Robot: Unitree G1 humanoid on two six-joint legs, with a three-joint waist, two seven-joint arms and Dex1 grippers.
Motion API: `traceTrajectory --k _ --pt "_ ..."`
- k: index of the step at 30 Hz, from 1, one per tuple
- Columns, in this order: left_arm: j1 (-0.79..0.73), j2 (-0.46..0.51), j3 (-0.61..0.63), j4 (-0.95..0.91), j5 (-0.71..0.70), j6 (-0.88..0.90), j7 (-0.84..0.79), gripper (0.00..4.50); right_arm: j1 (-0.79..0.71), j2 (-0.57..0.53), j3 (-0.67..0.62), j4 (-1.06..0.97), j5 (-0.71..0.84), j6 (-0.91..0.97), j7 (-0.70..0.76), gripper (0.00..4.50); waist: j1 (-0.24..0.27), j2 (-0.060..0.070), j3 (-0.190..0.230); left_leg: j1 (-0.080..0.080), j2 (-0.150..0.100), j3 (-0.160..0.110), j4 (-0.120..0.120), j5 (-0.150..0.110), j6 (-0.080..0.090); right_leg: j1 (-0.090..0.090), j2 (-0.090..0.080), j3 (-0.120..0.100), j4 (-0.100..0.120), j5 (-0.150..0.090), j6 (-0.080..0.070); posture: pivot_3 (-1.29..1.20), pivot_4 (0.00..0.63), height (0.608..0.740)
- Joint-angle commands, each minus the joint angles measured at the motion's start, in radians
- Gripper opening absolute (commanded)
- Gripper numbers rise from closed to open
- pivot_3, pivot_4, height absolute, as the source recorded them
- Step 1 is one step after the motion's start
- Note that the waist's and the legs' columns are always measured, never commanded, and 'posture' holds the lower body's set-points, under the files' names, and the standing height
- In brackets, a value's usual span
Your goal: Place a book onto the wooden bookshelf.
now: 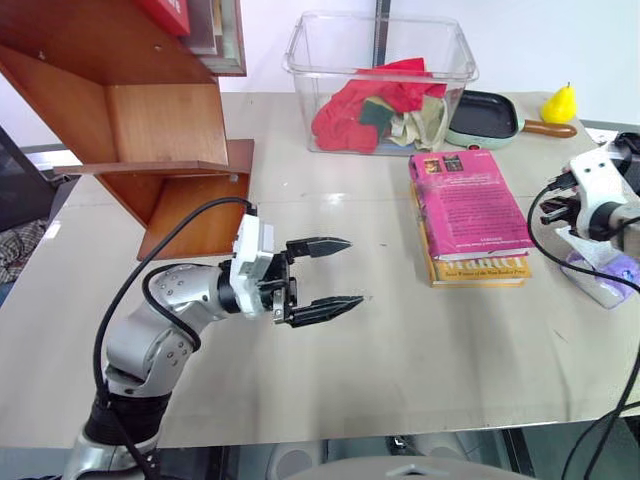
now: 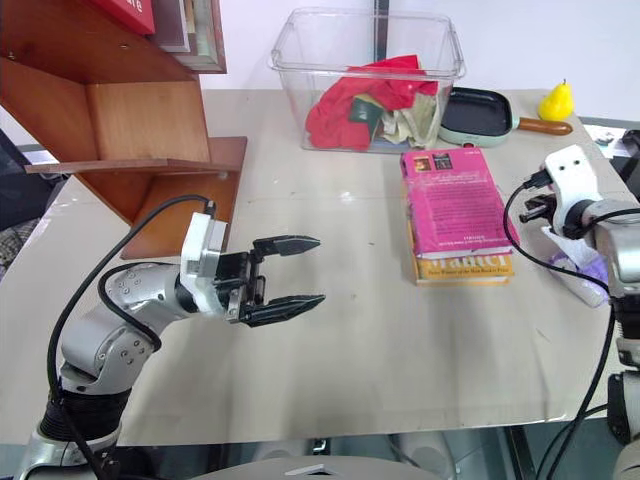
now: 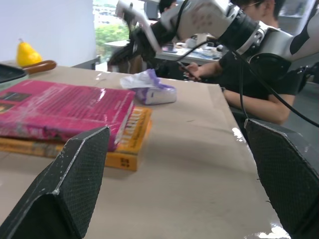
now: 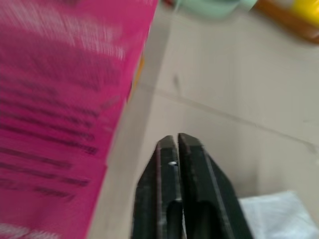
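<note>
Bare table [image 1: 400, 340] between left pincer [image 1: 338, 272] and book [image 1: 468, 200].

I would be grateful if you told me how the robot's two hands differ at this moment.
The left hand is open, fingers spread wide; the right hand is shut, fingers pressed together with nothing between them. The left hand hangs over bare table, well short of the pink book; the right hand sits close beside that book. Both have black fingers, and neither holds anything.

No text on the book [image 1: 468, 203] can be read.
</note>
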Motion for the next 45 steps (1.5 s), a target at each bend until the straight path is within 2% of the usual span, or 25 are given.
traceTrajectory --k 1,5,8,14,17,22,25,30,35,45 --pt "0.044 0.017 0.052 -0.043 0.000 -0.026 0.014 4.50 -0.162 0.020 0.119 0.294 -0.116 -0.179 0.096 0.01 0.003 0.001 0.000 0.000 0.000 0.000 0.000 0.000 0.000 0.000 0.000 0.000 0.000 0.000 0.000 0.00 0.150 0.740" --pt "0.080 0.019 0.066 -0.055 0.002 -0.034 0.026 4.50 -0.278 0.079 0.195 0.524 -0.161 -0.284 0.238 0.01 0.000 0.001 0.001 -0.002 0.000 0.000 -0.002 0.000 0.000 -0.003 0.000 0.000 -0.001 0.002 0.004 0.00 0.150 0.740" --pt "0.093 0.017 0.062 -0.066 0.008 -0.036 0.046 4.50 -0.318 0.130 0.211 0.613 -0.157 -0.345 0.352 0.01 0.001 0.001 0.001 -0.002 0.001 0.001 -0.002 0.000 0.000 -0.003 0.000 0.000 -0.001 0.002 0.003 0.00 0.150 0.740" --pt "0.112 0.034 0.086 -0.097 -0.005 -0.015 0.091 4.50 -0.290 0.181 0.195 0.547 -0.138 -0.379 0.488 0.01 0.000 0.001 0.001 -0.002 0.001 0.000 -0.002 0.000 0.000 -0.003 0.000 0.000 0.000 0.002 0.004 0.00 0.150 0.740" --pt "0.132 0.040 0.101 -0.110 -0.015 -0.007 0.110 4.50 -0.260 0.188 0.179 0.496 -0.150 -0.371 0.451 0.01 0.000 0.002 0.001 -0.001 0.001 -0.002 -0.002 0.000 0.000 -0.003 0.000 0.000 0.000 0.002 0.004 0.00 0.150 0.740" --pt "0.182 0.052 0.140 -0.091 -0.008 -0.012 0.117 4.50 -0.227 0.125 0.134 0.443 -0.175 -0.353 0.373 0.01 0.006 0.002 0.001 -0.002 0.001 -0.002 -0.002 0.000 0.000 -0.003 -0.001 0.000 0.001 0.002 0.004 0.00 0.150 0.740" --pt "0.193 0.059 0.149 -0.075 0.000 -0.022 0.106 4.50 -0.273 0.104 0.112 0.473 -0.185 -0.381 0.321 0.01 0.007 0.004 0.002 -0.002 0.001 0.000 -0.001 0.000 0.000 -0.003 -0.002 0.000 0.000 0.002 0.003 0.00 0.150 0.740" --pt "0.172 0.062 0.141 -0.055 0.010 -0.026 0.095 4.50 -0.379 0.143 0.116 0.593 -0.212 -0.474 0.274 0.01 -0.010 0.004 0.002 0.000 0.001 0.003 -0.001 0.000 0.000 -0.003 0.000 0.001 0.001 0.001 0.000 0.00 0.150 0.740" --pt "0.164 0.065 0.151 -0.049 0.018 -0.026 0.092 4.50 -0.407 0.187 0.130 0.579 -0.216 -0.464 0.310 0.01 -0.018 0.004 0.002 0.000 0.001 0.002 -0.002 0.000 0.000 -0.003 0.000 0.001 0.002 0.003 0.003 0.00 0.150 0.740" --pt "0.179 0.067 0.160 -0.078 0.008 -0.012 0.122 4.50 -0.265 0.221 0.171 0.272 -0.204 -0.342 0.386 0.01 -0.015 0.004 0.003 -0.002 0.001 -0.002 -0.003 0.000 0.000 -0.003 -0.002 -0.001 0.001 0.003 0.004 0.00 0.150 0.740"
